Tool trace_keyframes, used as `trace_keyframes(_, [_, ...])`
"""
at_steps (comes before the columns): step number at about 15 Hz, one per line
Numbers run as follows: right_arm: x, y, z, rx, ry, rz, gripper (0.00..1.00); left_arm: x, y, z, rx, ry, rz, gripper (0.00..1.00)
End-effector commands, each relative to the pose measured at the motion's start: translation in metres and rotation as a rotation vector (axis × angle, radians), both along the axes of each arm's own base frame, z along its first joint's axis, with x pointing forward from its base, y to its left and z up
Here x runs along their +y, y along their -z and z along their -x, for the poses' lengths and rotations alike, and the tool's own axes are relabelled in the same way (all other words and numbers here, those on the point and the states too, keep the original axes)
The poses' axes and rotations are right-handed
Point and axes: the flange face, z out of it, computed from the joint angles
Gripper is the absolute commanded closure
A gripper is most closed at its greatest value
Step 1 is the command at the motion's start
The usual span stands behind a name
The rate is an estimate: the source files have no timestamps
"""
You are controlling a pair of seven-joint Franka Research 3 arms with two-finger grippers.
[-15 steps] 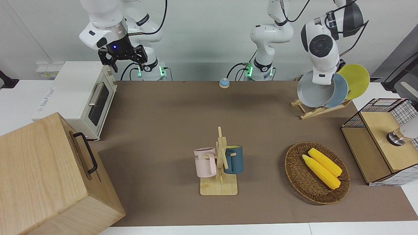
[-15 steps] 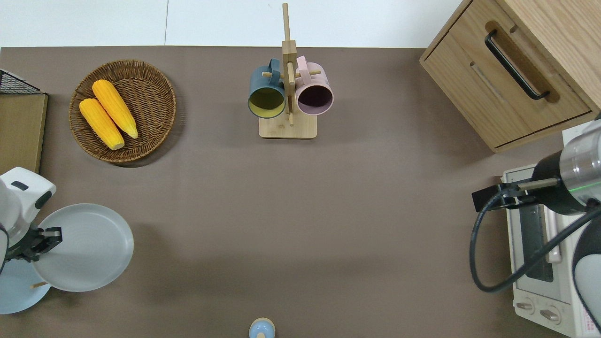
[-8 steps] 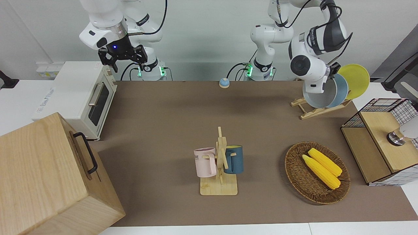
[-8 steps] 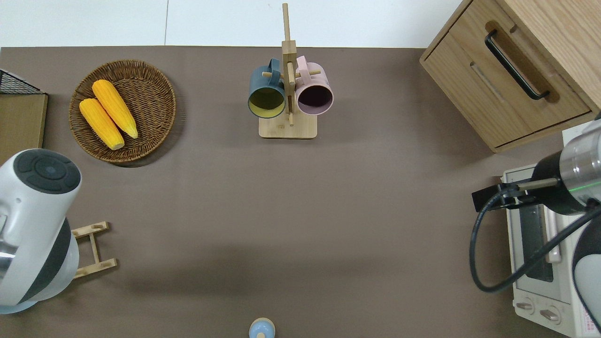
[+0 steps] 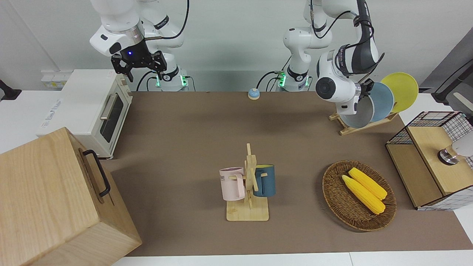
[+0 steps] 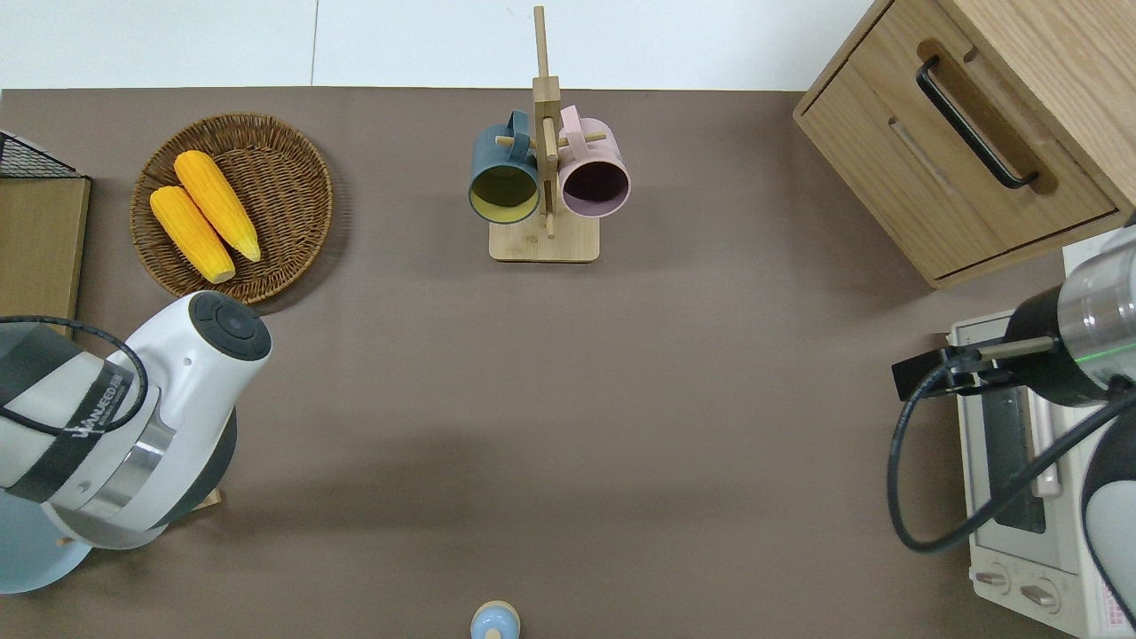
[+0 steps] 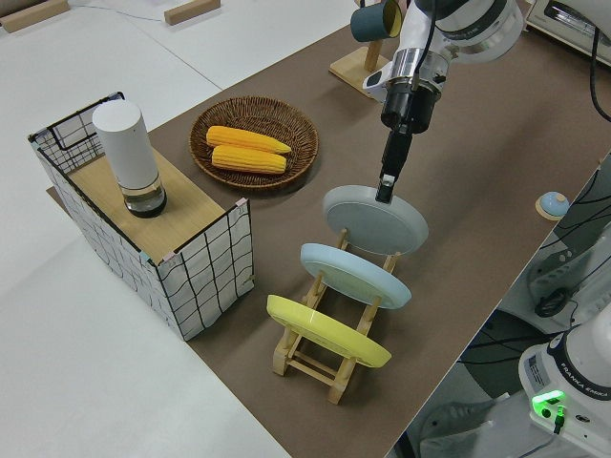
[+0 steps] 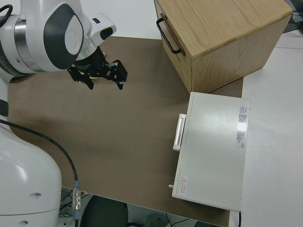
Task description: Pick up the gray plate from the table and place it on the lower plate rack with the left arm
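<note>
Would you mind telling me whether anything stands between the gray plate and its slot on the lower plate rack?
Nothing visible does. The left tool grips the gray plate by its rim, and the plate stands at the lower plate rack, in the end slot beside the light blue plate.

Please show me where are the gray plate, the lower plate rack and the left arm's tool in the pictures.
gray plate (image 7: 374, 218), left side view, middle of its upper face.
lower plate rack (image 7: 304, 358), left side view, wooden rail near the yellow plate.
left tool (image 7: 387, 187), left side view, fingertips at the gray plate's rim.
</note>
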Motion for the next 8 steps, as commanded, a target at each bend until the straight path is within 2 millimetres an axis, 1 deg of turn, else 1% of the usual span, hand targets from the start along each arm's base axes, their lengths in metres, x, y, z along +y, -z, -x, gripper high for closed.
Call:
trace_keyframes(1, [-0.004,-0.004,0.003,0.005,0.005,-0.002,0.011,-0.008,0.008,0.003,0.005,-0.01,-0.018,0.73])
trace_keyframes(2, [-0.003,-0.004,0.003,0.005,0.003,-0.002,0.013,-0.011,0.01,0.004,0.001,-0.022,0.005,0.49])
trace_keyframes(3, [-0.004,-0.004,0.003,0.005,0.005,-0.002,0.013,-0.013,0.011,0.005,0.007,-0.024,0.021,0.4])
trace_keyframes(4, [-0.004,-0.004,0.003,0.005,0.005,-0.002,0.011,-0.014,0.011,0.004,0.01,-0.019,0.033,0.13])
trace_keyframes(5, [-0.004,-0.004,0.003,0.005,0.005,-0.002,0.011,-0.014,0.01,0.004,0.008,-0.021,0.04,0.02])
trace_keyframes(6, [-0.004,-0.004,0.003,0.005,0.005,-0.002,0.011,-0.016,0.008,0.003,0.006,-0.027,0.053,0.01])
trace_keyframes(8, [-0.003,-0.004,0.003,0.005,0.003,-0.002,0.013,-0.021,0.0,0.002,-0.018,-0.052,0.108,0.01])
